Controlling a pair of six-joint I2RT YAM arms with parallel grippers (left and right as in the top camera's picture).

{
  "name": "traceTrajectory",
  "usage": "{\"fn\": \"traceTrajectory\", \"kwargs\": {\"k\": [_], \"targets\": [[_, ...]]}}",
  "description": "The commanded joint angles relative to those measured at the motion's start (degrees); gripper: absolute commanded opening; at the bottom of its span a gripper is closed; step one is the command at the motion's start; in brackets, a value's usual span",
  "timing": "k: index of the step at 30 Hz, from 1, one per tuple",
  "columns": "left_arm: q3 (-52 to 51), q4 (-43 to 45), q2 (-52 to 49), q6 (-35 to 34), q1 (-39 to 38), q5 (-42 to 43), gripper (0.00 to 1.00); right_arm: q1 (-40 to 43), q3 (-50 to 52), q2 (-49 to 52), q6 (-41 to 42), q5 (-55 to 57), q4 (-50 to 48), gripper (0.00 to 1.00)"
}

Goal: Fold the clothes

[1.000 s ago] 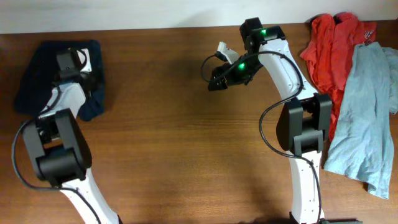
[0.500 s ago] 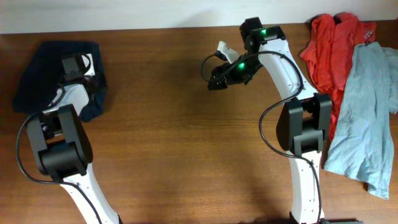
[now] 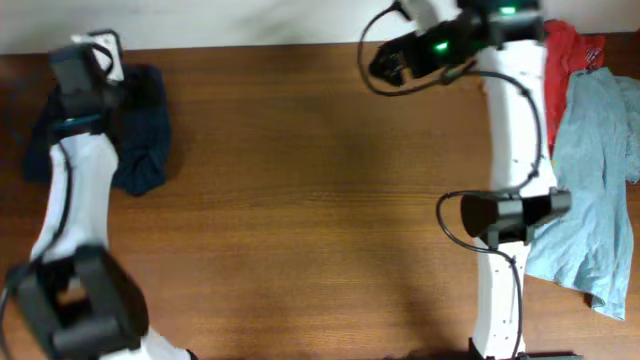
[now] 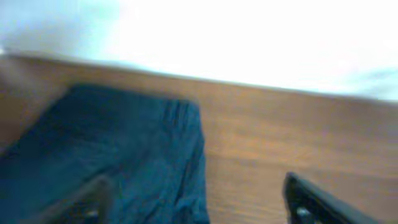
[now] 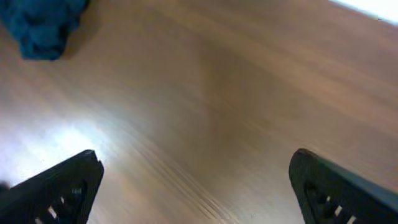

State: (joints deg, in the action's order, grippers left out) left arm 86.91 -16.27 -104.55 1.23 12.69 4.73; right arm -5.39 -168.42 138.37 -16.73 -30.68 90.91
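The clothes, a pair of dark navy shorts [image 3: 140, 135], lie bunched on the table's far left, partly under my left arm. In the left wrist view the shorts [image 4: 118, 143] spread below and ahead of the fingers. My left gripper [image 3: 90, 58] hangs raised over their far end, and the left gripper [image 4: 199, 202] is open with nothing between its fingers. My right gripper [image 3: 385, 65] hovers high near the table's back edge, right of centre. Seen from the wrist, the right gripper [image 5: 199, 186] is open over bare wood, with the shorts [image 5: 40, 25] far off at the top left.
A red garment [image 3: 570, 55] and a pale blue-grey shirt [image 3: 590, 170] lie heaped at the table's right end, beside the right arm's base. A white wall runs along the table's back edge [image 3: 250, 45].
My left gripper has opened, let go of the shorts and lifted up toward the back edge. The right arm has swung up and back to the right.
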Motion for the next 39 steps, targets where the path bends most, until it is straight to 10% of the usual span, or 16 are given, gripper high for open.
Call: {"fn": "traceTrajectory", "kwargs": {"k": [1, 21, 39], "targets": [[1.0, -3.5, 9.9, 0.2, -1.0, 1.1, 0.99, 0.6, -12.0, -1.8, -0.3, 10.8, 6.4, 0.99], [0.9, -14.8, 22.4, 0.3, -2.2, 3.0, 0.99, 0.6, -10.6, -35.2, 11.7, 33.3, 6.4, 0.98], [0.9, -26.9, 22.4, 0.3, -2.2, 3.0, 0.99, 0.6, -10.6, -40.3, 11.7, 32.7, 6.4, 0.98]]}}
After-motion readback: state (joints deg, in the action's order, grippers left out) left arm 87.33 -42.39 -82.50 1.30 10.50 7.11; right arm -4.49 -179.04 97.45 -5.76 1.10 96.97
